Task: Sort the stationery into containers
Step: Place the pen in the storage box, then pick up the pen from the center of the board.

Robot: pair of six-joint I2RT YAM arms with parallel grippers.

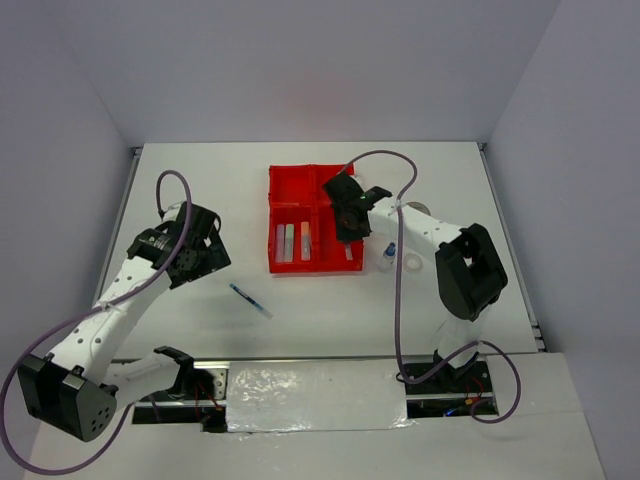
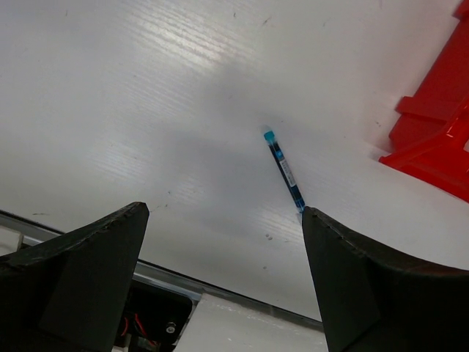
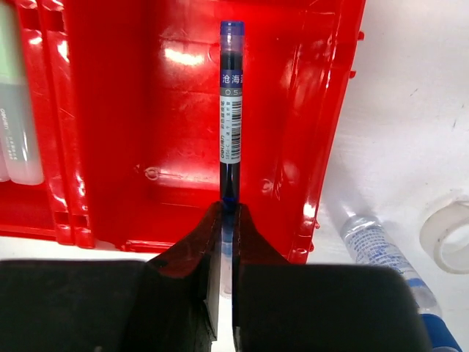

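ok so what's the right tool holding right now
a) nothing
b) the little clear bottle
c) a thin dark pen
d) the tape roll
C: in the right wrist view the right tool is shut on the thin dark pen, seen against a compartment of the red tray, while the bottle and tape roll lie on the table beside the tray.

Black right gripper [image 3: 226, 216] with a dark blue pen [image 3: 230, 110] bearing a white barcoded label ahead of it over the glossy red tray [image 3: 110, 110], a clear blue-printed bottle [image 3: 377, 246] to its right; black left gripper [image 2: 221, 213] facing a teal-capped pen [image 2: 284, 172] on the white table [image 2: 146, 110].
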